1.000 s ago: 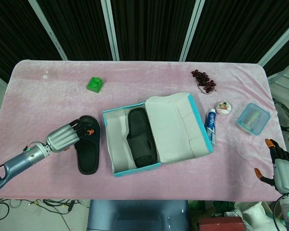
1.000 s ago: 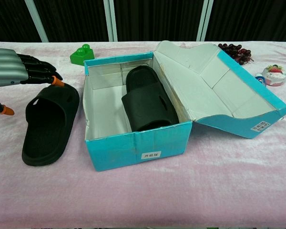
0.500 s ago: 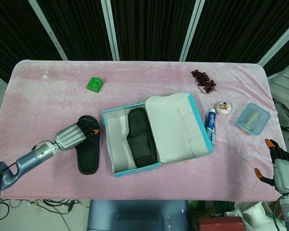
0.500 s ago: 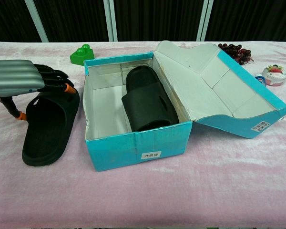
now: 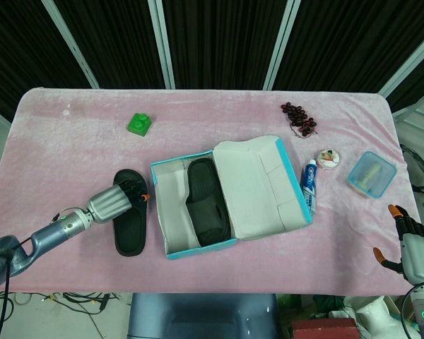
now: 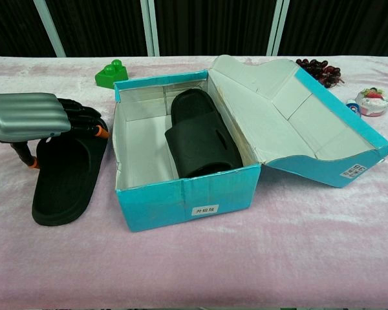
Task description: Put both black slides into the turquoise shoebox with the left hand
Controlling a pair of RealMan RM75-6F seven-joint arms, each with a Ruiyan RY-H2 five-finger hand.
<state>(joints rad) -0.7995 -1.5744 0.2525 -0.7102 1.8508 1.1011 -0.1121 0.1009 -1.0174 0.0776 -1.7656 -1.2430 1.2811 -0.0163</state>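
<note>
Your pink table (image 5: 71,152) spreads wide, and the turquoise shoebox (image 5: 198,248) sits at its middle with the lid flung open to the right, one black slide (image 5: 206,203) already lying inside against the right wall. The second black slide (image 5: 129,226) rests on the cloth just left of the box, sole down, heel end toward you. Your left hand (image 5: 113,203) is right over that slide's strap, fingers (image 6: 84,123) curled down across it with the orange tips near the box wall and the thumb hanging on the outer side; from the chest view it looks set around the strap, but I cannot tell whether you have actually gripped it. Your right hand (image 5: 408,239) waits off the table's right edge, fingers spread, holding nothing. Beyond the box sit a blue container (image 5: 371,173), toothpaste tube (image 5: 309,186), grapes (image 5: 299,118) and a green block (image 5: 139,124).
</note>
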